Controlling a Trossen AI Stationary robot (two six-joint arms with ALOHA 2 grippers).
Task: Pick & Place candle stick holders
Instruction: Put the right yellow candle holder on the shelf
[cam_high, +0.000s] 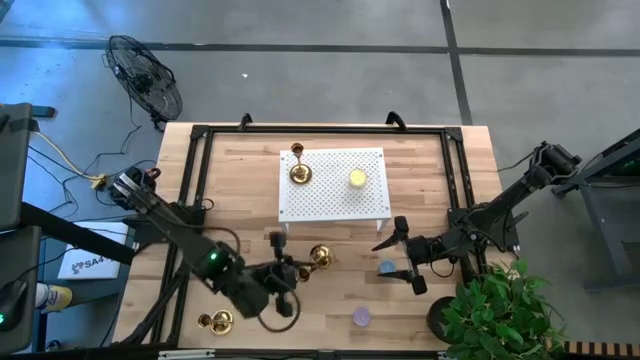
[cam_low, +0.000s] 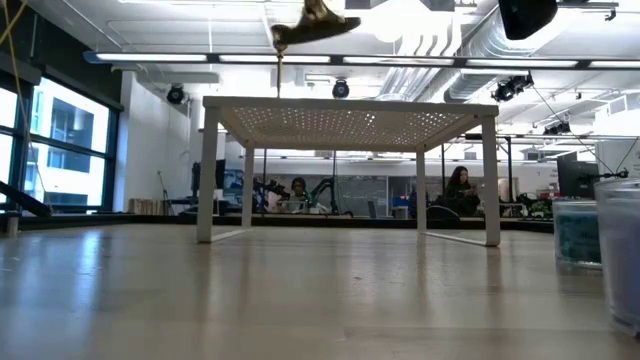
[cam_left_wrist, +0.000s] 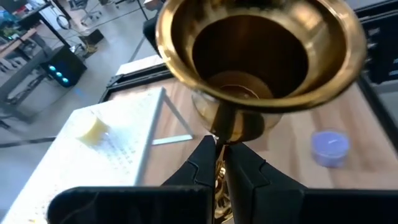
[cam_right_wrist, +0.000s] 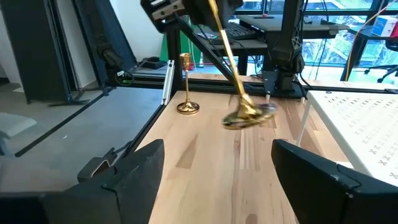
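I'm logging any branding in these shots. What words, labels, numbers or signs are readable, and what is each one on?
"SA": dark letters on the white sheet lying on the floor left of the table, high view; the rest of the line is too blurred to read for sure.
Nothing else reads: no lettering shows on the holders, discs or white stand, and the signs and screens in the room behind are too small to make out.

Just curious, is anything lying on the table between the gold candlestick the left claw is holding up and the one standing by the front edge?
No. The overhead view shows only bare wood between the held candlestick and the standing one.
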